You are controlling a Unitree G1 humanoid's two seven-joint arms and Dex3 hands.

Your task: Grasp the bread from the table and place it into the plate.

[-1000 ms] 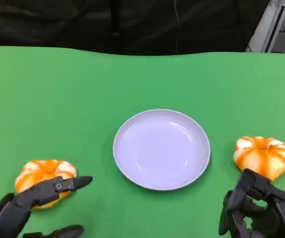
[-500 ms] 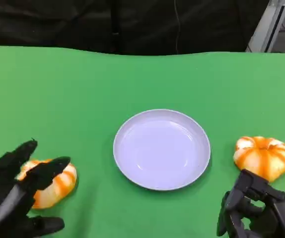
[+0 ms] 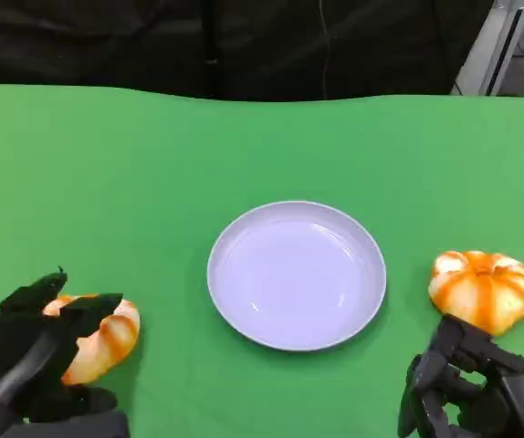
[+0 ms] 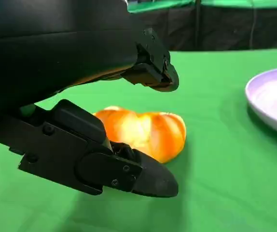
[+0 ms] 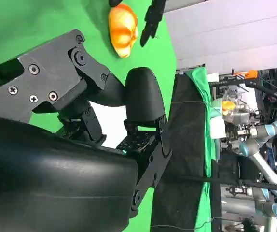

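Observation:
An orange-and-white bread roll [image 3: 102, 333] lies on the green table at the near left. My left hand [image 3: 23, 351] covers its left side, fingers spread over and beside it. In the left wrist view the roll [image 4: 145, 133] sits just beyond the hand [image 4: 71, 72], between an upper and a lower finger, with gaps on both sides. A second roll [image 3: 481, 287] lies at the near right, just beyond my right hand [image 3: 476, 392], whose fingers are curled in on nothing. The pale lilac plate [image 3: 244, 237] stands bare in the middle.
The green cloth runs back to a dark curtain. The plate's rim [image 4: 269, 96] lies to the side of the left roll. In the right wrist view, past that hand [image 5: 80, 145], the left roll [image 5: 123, 23] shows far across the table.
My left hand has swung from in front of the left roll to over its left side, fingers now spread around it. The rolls, the plate and my right hand have stayed put.

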